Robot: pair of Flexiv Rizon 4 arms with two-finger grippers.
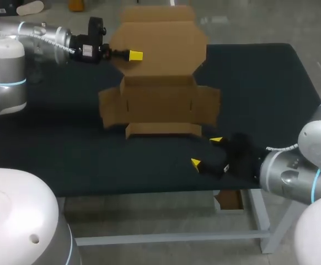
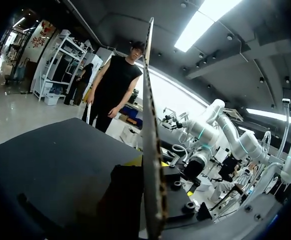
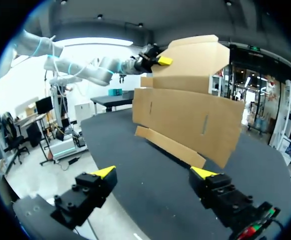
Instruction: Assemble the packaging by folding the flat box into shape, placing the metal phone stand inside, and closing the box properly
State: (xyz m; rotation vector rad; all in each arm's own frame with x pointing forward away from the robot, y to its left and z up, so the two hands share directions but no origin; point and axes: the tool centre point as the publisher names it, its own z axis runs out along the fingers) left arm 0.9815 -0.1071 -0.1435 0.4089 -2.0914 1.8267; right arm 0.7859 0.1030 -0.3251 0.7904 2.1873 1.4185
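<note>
Black-topped table, matte dark surface, pale grey metal frame beneath

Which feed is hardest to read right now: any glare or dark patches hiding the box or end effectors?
Head view: even light, but the right end effector blends into the dark table; only yellow tips stand out. Left wrist view, worst: overhead glare, the box edge-on and shadowed straight ahead. Right wrist view: bright backdrop, box well lit.

Dark worktop carried on a pale metal frame

The table is covered edge to edge in matte black; a grey crossbar is seen below its near edge, joined to a leg at the near right corner.
</note>
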